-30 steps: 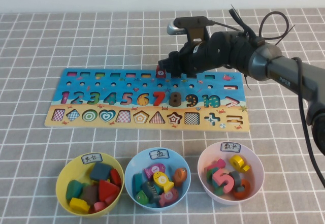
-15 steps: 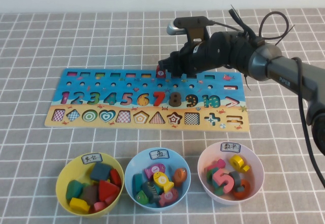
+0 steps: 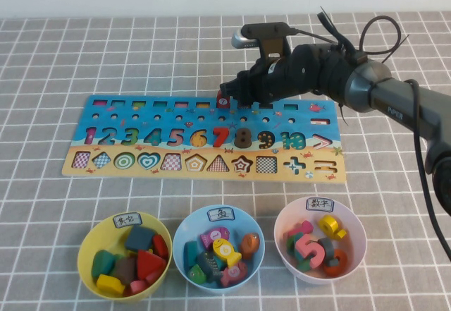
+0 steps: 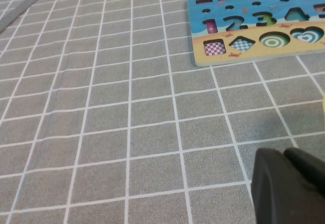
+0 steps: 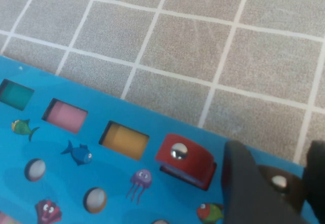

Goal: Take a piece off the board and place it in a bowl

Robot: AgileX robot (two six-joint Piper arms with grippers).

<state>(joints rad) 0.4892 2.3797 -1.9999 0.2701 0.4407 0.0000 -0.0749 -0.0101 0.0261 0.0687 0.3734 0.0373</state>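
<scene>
Right wrist view: right end effector (image 5: 277,183) astride rounded dark wooden piece (image 5: 278,183).

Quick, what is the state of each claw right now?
Left claw: low over the bare table, shut and empty.
Right claw: at the board's far edge, fingers either side of the dark piece, not yet gripping it.

Even, bright, diffuse light gives only soft shadows under the bowls, while the wrist views blur the dark gripper parts nearest the lens.
</scene>
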